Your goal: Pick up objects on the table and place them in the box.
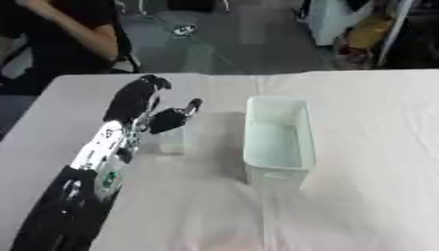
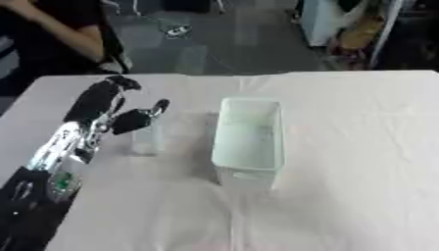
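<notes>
Setting: grey floor and clutter lie beyond the far edge of the bench (image 1: 369,147), which is covered by a pale, slightly wrinkled cloth.
Box: a white rectangular plastic box (image 1: 277,141) stands open-topped near the middle of the bench, its long side running away from the robot; nothing can be made out inside it.
Object: a small clear, glassy container (image 1: 171,139) stands upright on the cloth, to the left of the box and apart from it.
Left hand: the left hand (image 1: 144,102) reaches in from the lower left on a black and silver arm; its fingers are spread fairly wide and bend downward at the tips, while the thumb (image 1: 174,117) juts toward the box.
Contact: the thumb is held above the clear container, not touching it; the fingers do not close on it.
Right hand: it shows in neither view.
</notes>
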Motion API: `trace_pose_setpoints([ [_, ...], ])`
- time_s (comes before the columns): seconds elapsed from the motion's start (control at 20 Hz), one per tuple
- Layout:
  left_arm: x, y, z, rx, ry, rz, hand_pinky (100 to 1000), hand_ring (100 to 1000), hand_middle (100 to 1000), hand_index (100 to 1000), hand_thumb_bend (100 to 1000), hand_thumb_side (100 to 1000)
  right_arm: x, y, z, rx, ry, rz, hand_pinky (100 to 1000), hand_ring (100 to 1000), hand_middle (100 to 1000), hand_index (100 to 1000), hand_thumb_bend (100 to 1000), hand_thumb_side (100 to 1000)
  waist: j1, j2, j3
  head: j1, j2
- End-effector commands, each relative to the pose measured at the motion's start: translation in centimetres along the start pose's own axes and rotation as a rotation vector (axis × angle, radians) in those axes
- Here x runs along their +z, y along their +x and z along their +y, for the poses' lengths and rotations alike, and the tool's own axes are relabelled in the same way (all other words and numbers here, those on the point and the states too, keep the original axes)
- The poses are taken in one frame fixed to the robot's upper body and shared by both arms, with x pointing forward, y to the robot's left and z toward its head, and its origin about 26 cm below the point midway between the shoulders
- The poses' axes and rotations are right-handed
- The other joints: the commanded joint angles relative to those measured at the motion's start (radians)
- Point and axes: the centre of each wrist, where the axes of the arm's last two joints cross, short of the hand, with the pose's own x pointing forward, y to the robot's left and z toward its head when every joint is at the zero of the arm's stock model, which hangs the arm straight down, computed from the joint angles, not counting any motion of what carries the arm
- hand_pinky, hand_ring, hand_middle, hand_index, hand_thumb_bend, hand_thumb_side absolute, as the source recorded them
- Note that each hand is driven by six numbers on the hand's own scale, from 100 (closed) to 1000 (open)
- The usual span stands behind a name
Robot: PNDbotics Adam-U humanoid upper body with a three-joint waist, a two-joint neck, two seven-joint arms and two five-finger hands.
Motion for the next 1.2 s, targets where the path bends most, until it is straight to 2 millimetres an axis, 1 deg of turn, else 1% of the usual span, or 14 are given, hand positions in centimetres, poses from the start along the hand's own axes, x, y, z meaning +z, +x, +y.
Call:
trace_pose_setpoints([
  [0.05, -0.4, -1.1, 0.8, -0.03, 0.026, 0.045, 804, 782, 759, 821, 700, 865, -0.5, 0.5, -0.9, 0.031, -0.006, -0.027, 901, 919, 929, 939, 100, 640, -0.001, -0.005, 0.001, 0.012, -0.012],
  [0.25, -0.6, -1.8, 0.2, -0.036, 0.021, 0.095, 804, 783, 760, 821, 698, 871, -0.5, 0.5, -0.9, 0.032, -0.005, -0.027, 901, 919, 929, 939, 100, 637, -0.002, -0.005, 0.002, 0.012, -0.013],
  [0.65, -1.4, -2.1, -1.2, -0.059, -0.025, 0.113, 805, 783, 758, 821, 700, 884, -0.5, 0.5, -0.9, 0.032, -0.006, -0.027, 901, 919, 929, 939, 100, 638, -0.002, -0.005, 0.0, 0.014, -0.013],
  [1.2, -2.3, -0.5, -1.6, -0.091, -0.064, 0.045, 808, 784, 757, 821, 706, 892, -0.5, 0.6, -0.9, 0.031, -0.006, -0.031, 901, 919, 929, 939, 100, 637, -0.003, -0.006, -0.003, 0.015, -0.014],
])
